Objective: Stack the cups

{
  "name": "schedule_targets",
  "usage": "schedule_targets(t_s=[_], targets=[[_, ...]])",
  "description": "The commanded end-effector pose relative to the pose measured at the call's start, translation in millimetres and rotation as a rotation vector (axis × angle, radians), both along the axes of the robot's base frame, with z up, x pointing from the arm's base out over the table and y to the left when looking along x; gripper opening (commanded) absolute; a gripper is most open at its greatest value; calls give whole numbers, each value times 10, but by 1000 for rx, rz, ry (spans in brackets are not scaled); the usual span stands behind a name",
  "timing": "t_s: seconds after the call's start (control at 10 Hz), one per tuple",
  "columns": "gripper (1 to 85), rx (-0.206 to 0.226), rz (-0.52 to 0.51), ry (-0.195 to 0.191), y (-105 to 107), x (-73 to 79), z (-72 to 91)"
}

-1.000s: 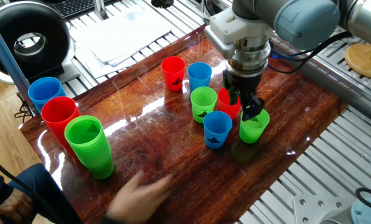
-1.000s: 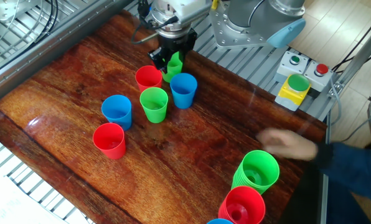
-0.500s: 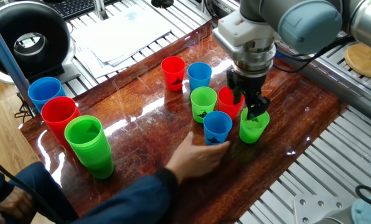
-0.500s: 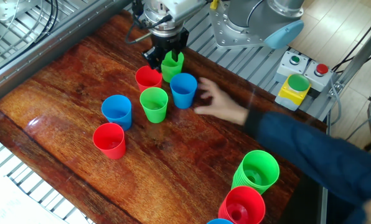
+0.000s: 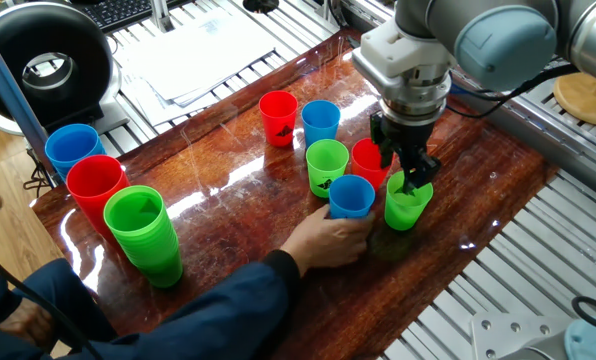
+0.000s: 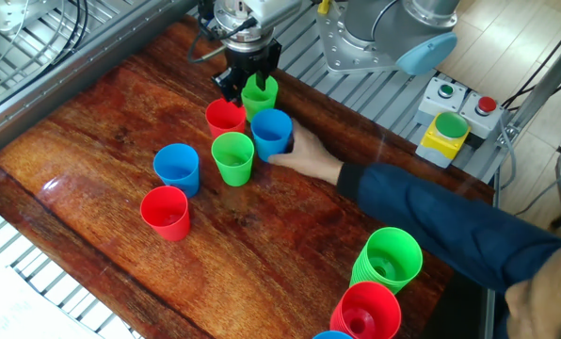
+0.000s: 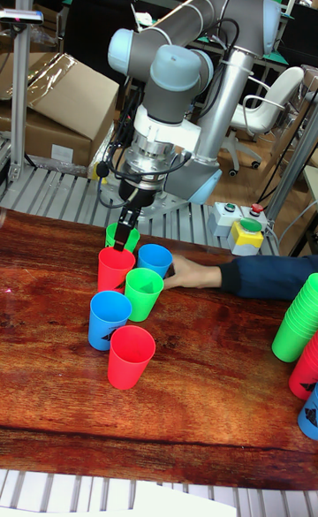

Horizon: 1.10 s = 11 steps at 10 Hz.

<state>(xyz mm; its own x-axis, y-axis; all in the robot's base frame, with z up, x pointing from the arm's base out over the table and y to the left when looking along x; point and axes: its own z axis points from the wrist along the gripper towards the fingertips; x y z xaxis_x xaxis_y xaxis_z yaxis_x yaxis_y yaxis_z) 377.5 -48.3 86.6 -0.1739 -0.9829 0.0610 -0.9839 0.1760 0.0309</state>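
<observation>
Overhead, the gripper [image 5: 410, 178] pinches the rim of a green cup [image 5: 407, 204] standing on the table [image 5: 228, 240], one finger inside it. Just left, a person's hand [image 5: 328, 240] grasps a blue cup [image 5: 351, 197]; the other cups cluster beside them.

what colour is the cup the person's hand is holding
Blue: the cup in the hand shows best in one fixed view.

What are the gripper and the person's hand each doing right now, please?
Gripper: closed on the rim of the green cup, one finger inside it.
Person's hand: wrapped around the blue cup beside it.
</observation>
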Motion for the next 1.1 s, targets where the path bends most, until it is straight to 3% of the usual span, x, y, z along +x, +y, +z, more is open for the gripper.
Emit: schedule_targets(t_s=[0.0,1.0], targets=[[567,19,2,-20,25,58,-6],[570,13,9,-37,1,116,-70]])
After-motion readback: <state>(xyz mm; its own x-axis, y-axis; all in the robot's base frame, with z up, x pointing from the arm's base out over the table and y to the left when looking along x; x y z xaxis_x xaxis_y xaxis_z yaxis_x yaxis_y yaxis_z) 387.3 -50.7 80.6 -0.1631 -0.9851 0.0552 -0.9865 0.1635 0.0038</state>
